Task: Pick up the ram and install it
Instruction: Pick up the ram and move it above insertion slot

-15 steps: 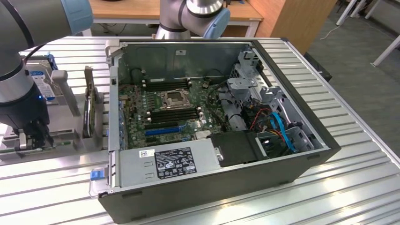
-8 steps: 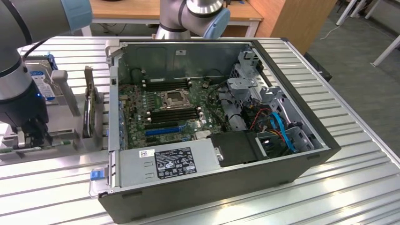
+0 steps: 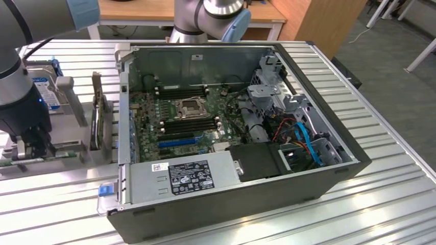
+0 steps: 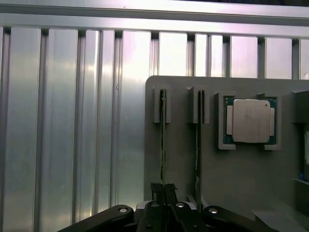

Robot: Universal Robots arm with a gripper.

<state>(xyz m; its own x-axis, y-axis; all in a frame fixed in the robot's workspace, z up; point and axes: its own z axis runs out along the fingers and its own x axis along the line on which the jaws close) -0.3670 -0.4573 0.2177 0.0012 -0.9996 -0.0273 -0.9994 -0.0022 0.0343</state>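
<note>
Ribbed metal bench carries an open computer case across its middle and a grey holder tray by the edge on the exterior view's left, where one of the two arms reaches down. On that tray the ram stands on edge in the slot nearest the tray's outer border. The jaws are clenched on its thin upper edge, so the stick lies straight between them, with its long axis running away along the slot, across the closing direction. A second green stick stands parallel in the neighbouring slot, near but apart. Counted: two sticks, one processor in its pocket, one hard drive, one expansion card, two arms. Inside the case the motherboard shows two banks of memory slots, well apart from the held ram
</note>
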